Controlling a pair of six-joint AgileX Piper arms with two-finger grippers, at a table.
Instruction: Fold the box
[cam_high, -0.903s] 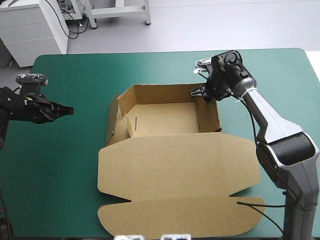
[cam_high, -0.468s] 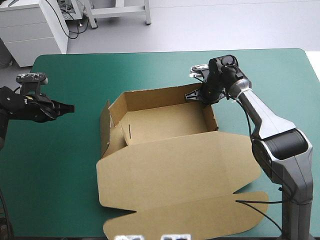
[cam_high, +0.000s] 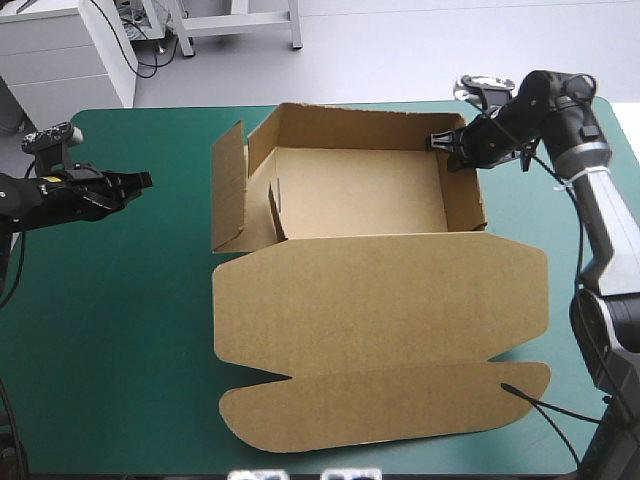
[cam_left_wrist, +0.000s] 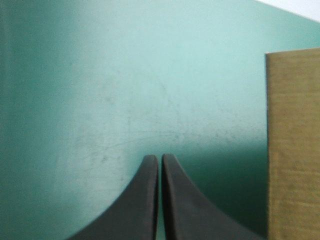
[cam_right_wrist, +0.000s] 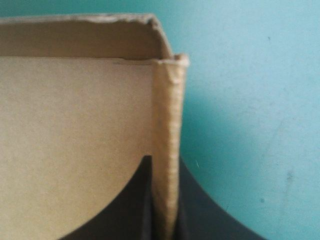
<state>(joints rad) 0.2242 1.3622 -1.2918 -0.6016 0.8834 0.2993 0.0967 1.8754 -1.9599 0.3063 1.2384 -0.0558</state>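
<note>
Overhead, the brown box (cam_high: 380, 300) stands as an open tray in the middle of the teal-green counter (cam_high: 120, 330), its lid lying flat toward the near edge; the right pincer (cam_high: 447, 142) grips the far end of the tray's right wall; the left pincer (cam_high: 140, 180) hovers closed, well left of the box. Left wrist: black fingers meet in one arch over bare cover; a box edge shows off to one side. Right wrist: fingers clamp the wall's edge, one inside the tray, one outside.
</note>
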